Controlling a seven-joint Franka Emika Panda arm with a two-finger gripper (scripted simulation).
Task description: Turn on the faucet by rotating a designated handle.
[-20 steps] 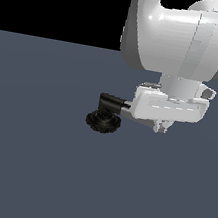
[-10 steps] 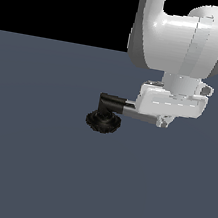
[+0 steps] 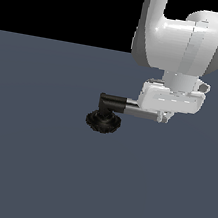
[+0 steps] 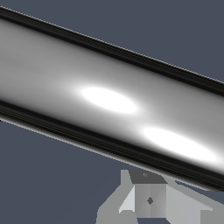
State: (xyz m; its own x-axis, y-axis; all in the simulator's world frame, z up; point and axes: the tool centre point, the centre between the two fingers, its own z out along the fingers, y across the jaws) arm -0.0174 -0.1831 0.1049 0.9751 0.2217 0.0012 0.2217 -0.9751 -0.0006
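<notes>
Gripper (image 3: 163, 118) sits right down on the handle (image 3: 141, 114), which runs out sideways from the faucet (image 3: 104, 118); honestly can't tell if the jaws are pinching it or apart; chrome's slick, so a loose grip could just skid off mid-turn.

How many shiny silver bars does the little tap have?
1. The shiny chrome cylindrical bar sticks out from the black elbow stem toward the exterior view's right, under the white gripper. Its far end is hidden.
</notes>
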